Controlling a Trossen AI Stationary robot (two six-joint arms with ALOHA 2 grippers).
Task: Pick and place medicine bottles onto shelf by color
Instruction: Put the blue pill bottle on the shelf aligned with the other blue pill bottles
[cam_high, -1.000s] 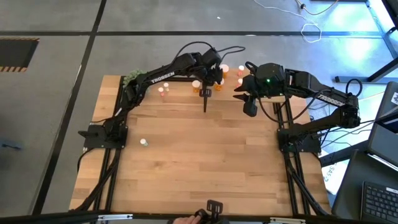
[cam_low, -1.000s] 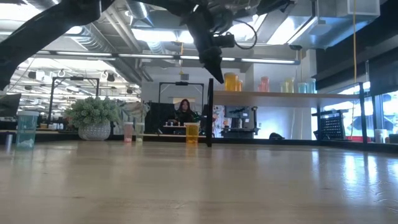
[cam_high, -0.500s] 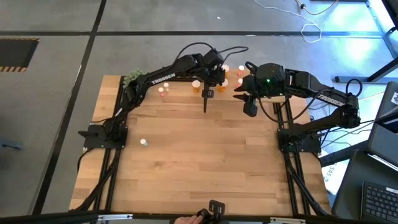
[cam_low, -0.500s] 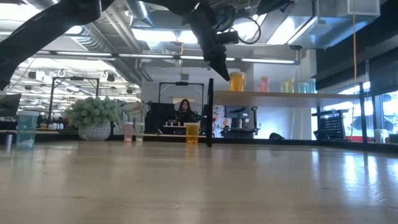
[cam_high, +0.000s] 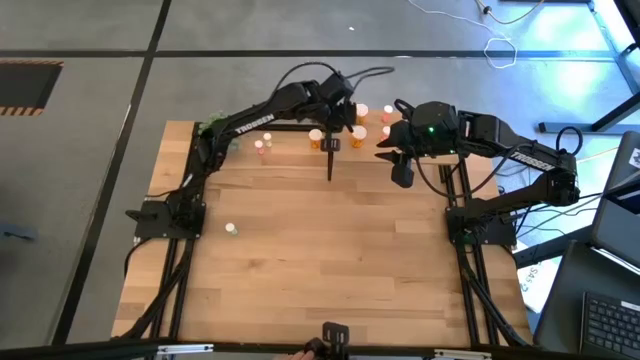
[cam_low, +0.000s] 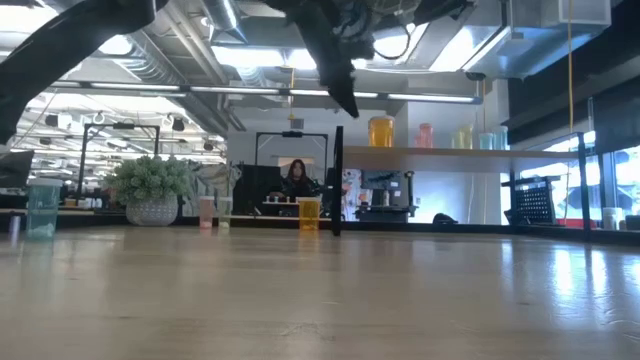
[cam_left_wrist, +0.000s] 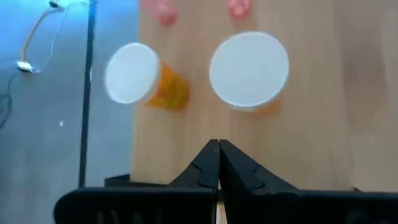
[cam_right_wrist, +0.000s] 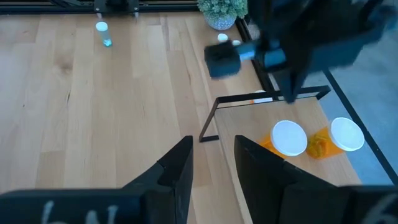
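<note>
My left gripper (cam_left_wrist: 219, 163) is closed with nothing between the fingers; the two tips meet in a single seam and hang above the shelf (cam_left_wrist: 323, 93). Just ahead of the tips stand two orange medicine bottles (cam_left_wrist: 249, 70), seen cap-down: one white cap nearly under the tips, the other (cam_left_wrist: 142, 84) off to the side near the board's edge with its orange body showing. Two pink-red bottles (cam_left_wrist: 237, 7) sit farther out on the same board. From above, I am over the shelf's near corner by the black post (cam_high: 330, 160). My right gripper (cam_right_wrist: 211, 163) waits beside the shelf, fingers parted and holding nothing; the two orange bottles show beyond it. Farther out on the tabletop (cam_high: 320, 260): one orange bottle (cam_high: 316, 138) and pink ones (cam_high: 262, 147) near the post, a lone green bottle (cam_high: 231, 229) well apart, the plant ball (cam_low: 152, 185) at the far corner. Handling judgement: small plastic cylinders, probably light and rigid, smooth-walled, so likely to slip or tip if pinched off-centre. Caps are wider than they look useful; I would take the body just under the cap, fingers square across the diameter, and squeeze moderately. Orange ones are fatter and need a wider opening. Standing bottles are close together, so an approach could knock a neighbour over.
</note>
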